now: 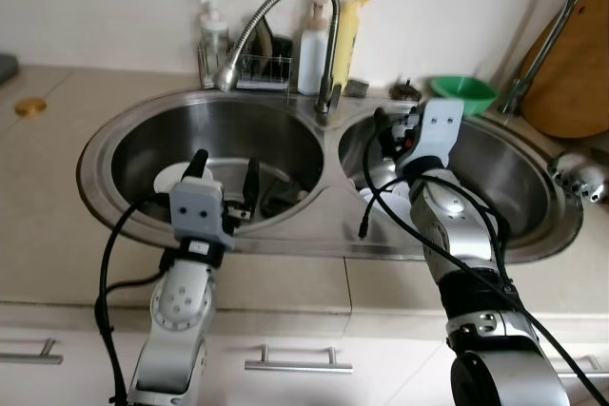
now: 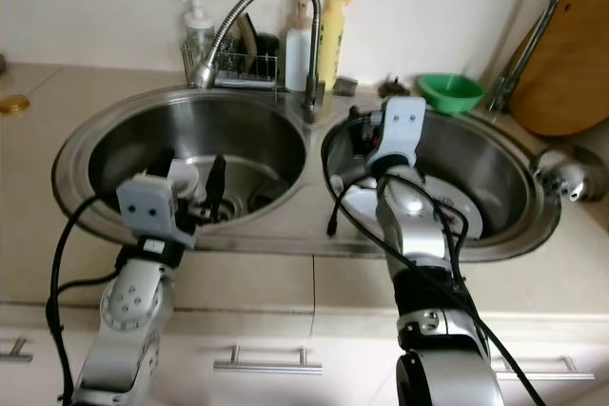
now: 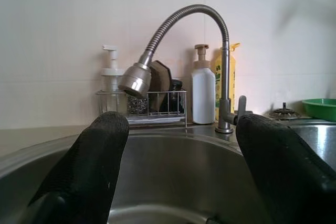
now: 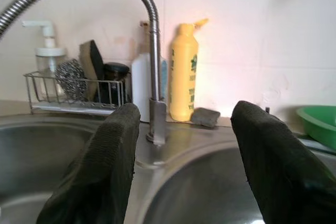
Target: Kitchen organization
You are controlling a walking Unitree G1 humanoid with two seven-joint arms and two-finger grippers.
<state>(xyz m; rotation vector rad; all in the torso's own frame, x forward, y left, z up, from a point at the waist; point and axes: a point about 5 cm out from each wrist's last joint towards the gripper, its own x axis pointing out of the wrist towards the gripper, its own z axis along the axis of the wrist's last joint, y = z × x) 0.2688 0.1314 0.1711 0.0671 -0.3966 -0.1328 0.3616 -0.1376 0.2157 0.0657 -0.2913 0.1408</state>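
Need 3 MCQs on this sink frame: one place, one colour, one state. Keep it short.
1. Where is the left claw?
A. over the left basin
B. on the cutting board
C. at the drawer handle

2. What colour is the bowl behind the right basin?
A. red
B. green
C. white

3. How do the right claw fingers stand?
A. shut on a sponge
B. shut on the faucet
C. open, holding nothing

Answers:
1 A: its black fingers hang above the left basin in the head view.
2 B: the bowl by the second tap is plainly green.
3 C: the right wrist view shows both fingers spread with a free gap between them.
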